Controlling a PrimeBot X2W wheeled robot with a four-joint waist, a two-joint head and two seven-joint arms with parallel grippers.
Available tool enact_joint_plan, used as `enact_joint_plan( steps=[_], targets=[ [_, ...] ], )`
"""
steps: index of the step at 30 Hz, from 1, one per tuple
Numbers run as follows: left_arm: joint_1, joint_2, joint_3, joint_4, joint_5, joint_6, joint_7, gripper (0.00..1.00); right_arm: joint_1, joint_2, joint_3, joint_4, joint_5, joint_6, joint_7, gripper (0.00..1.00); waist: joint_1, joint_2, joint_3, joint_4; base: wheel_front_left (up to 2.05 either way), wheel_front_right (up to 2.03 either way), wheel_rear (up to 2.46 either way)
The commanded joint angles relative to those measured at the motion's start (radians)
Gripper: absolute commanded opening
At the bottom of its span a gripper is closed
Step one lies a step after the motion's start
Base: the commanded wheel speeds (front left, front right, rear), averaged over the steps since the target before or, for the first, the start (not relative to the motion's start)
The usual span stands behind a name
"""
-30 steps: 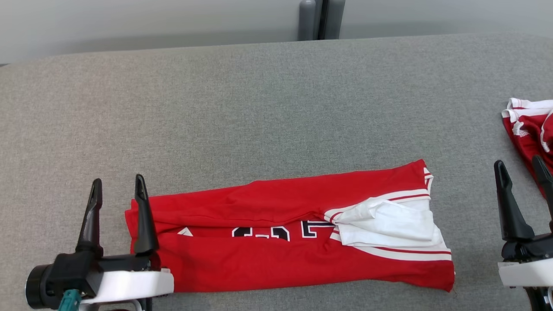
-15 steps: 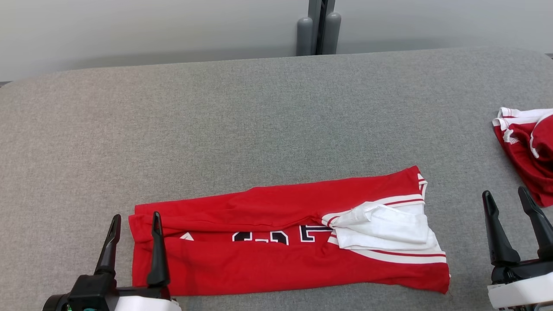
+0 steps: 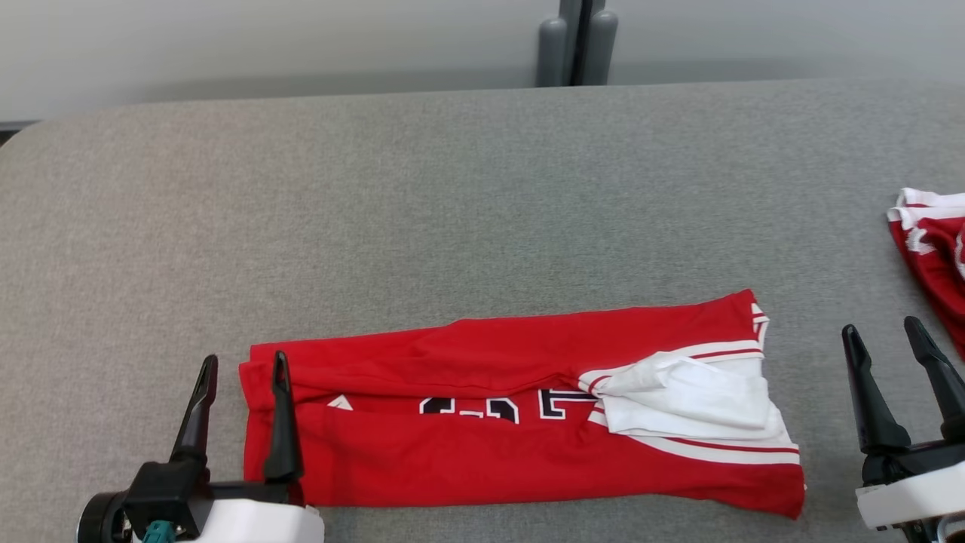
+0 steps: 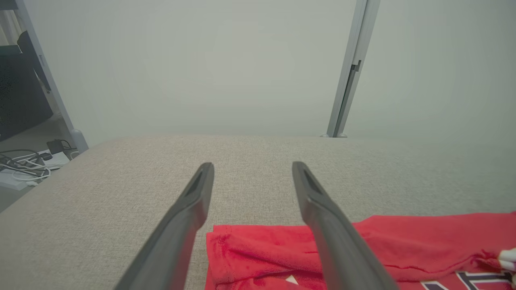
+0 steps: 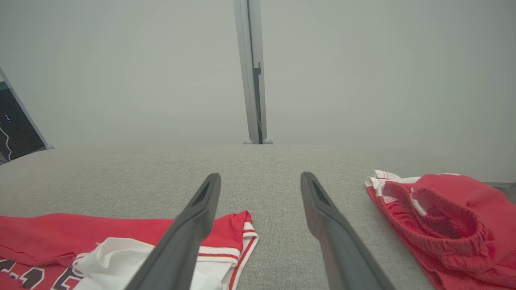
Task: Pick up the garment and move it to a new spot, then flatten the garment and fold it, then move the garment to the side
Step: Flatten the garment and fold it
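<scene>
The folded red garment (image 3: pixel 490 422) lies near-centre on the grey table (image 3: pixel 452 211); its black lettering (image 3: pixel 513 407) is half-hidden and unreadable. The left gripper (image 3: pixel 245 359) and right gripper (image 3: pixel 880 326) flank it, both spread wide and empty. Another red garment (image 3: pixel 931 249) lies far right.

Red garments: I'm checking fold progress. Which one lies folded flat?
The lettered garment in the middle, a long flat strip. The other garment, at the right edge, lies bunched.
</scene>
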Motion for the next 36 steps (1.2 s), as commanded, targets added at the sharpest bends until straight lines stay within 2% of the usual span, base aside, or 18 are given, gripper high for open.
enact_joint_plan(
  steps=[1, 8, 18, 23, 24, 25, 26, 31, 36],
  targets=[
    [-0.025, 0.003, -0.004, 0.000, -0.001, -0.004, -0.004, 1.00, -0.019, -0.012, 0.010, 0.017, 0.012, 0.001, 0.004, 1.00, 0.0000, 0.0000, 0.019, 0.018, 0.00, 0.00, 0.00],
    [-0.085, -0.017, -0.033, 0.025, 0.004, -0.017, -0.015, 1.00, -0.056, -0.030, 0.106, 0.133, 0.065, 0.000, 0.023, 1.00, 0.0000, 0.0000, 0.075, 0.070, 0.00, 0.00, 0.00],
    [-0.123, -0.032, -0.038, 0.074, -0.003, -0.027, -0.040, 1.00, -0.092, -0.022, 0.224, 0.323, 0.134, 0.000, 0.061, 1.00, 0.0000, 0.0000, 0.103, 0.082, 0.00, 0.00, 0.00],
    [-0.131, -0.031, -0.035, 0.081, 0.000, -0.031, -0.043, 1.00, -0.096, -0.019, 0.289, 0.395, 0.180, -0.001, 0.151, 1.00, 0.0000, 0.0000, 0.103, 0.078, 0.00, 0.00, 0.00],
    [-0.133, -0.029, -0.033, 0.082, 0.001, -0.032, -0.044, 1.00, -0.101, -0.020, 0.301, 0.396, 0.190, 0.000, 0.157, 0.49, 0.0000, 0.0000, 0.103, 0.076, 0.00, 0.00, 0.00],
    [-0.135, -0.030, -0.032, 0.083, 0.001, -0.032, -0.045, 1.00, -0.107, -0.021, 0.308, 0.396, 0.201, -0.001, 0.158, 0.29, 0.0000, 0.0000, 0.103, 0.074, 0.00, 0.00, 0.00],
    [-0.137, -0.029, -0.031, 0.083, 0.002, -0.032, -0.045, 1.00, -0.111, -0.027, 0.316, 0.396, 0.208, -0.001, 0.165, 0.00, 0.0000, 0.0000, 0.103, 0.072, 0.00, 0.00, 0.00],
    [-0.131, -0.030, -0.018, 0.083, -0.009, -0.030, -0.048, 1.00, -0.138, -0.065, 0.320, 0.370, 0.245, -0.003, 0.138, 0.00, 0.0000, 0.0000, 0.098, 0.059, 0.00, 0.00, 0.00],
    [-0.118, -0.024, 0.000, 0.072, -0.011, -0.022, -0.048, 1.00, -0.143, -0.114, 0.273, 0.361, 0.270, -0.004, 0.092, 0.00, 0.0000, 0.0000, 0.092, 0.041, 0.00, 0.00, 0.00]
  ],
)
